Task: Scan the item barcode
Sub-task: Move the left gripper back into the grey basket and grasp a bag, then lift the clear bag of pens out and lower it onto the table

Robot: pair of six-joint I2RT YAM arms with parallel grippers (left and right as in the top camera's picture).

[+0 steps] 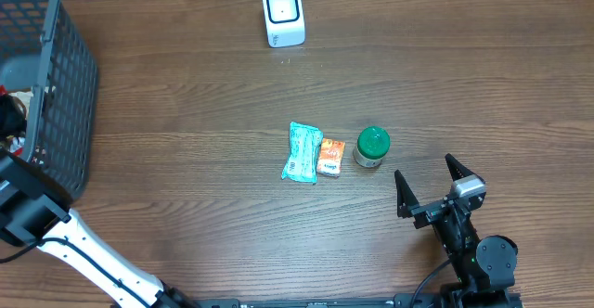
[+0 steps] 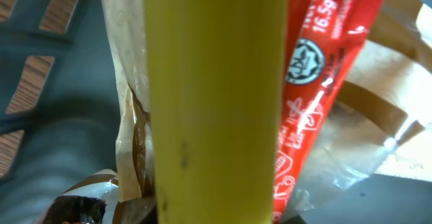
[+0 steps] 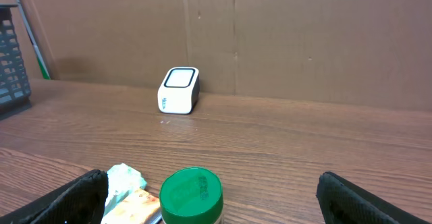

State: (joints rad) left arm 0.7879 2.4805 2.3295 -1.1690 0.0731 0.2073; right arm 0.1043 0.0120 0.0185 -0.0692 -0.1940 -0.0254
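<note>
Brown wood-grain surface [image 1: 186,113] fills the overhead view, with a dark mesh basket [image 1: 65,95] at its left edge and the white scanner [image 1: 283,15] standing near the middle of the far edge. The step in hand looks like the pick. The left arm [image 1: 83,243] reaches from the near-left corner into the basket, and its pincer is pressed together, apparently on the yellow item [image 2: 212,102] running down the middle of the left wrist view (the fingers are not in view, so the grip is a judgement). That item lies inside the basket among a red sachet [image 2: 317,82] and brown wrappers [image 2: 378,102]; no barcode shows on it. The right pincer [image 1: 424,167] hangs spread and empty toward the near-right corner, near a green-lidded jar [image 1: 372,146], an orange packet [image 1: 331,157] and a teal packet [image 1: 303,152] at mid-surface. The next move calls for lifting the yellow item clear of the basket wall, carrying it across to the scanner, and turning it until its code faces the window.
</note>
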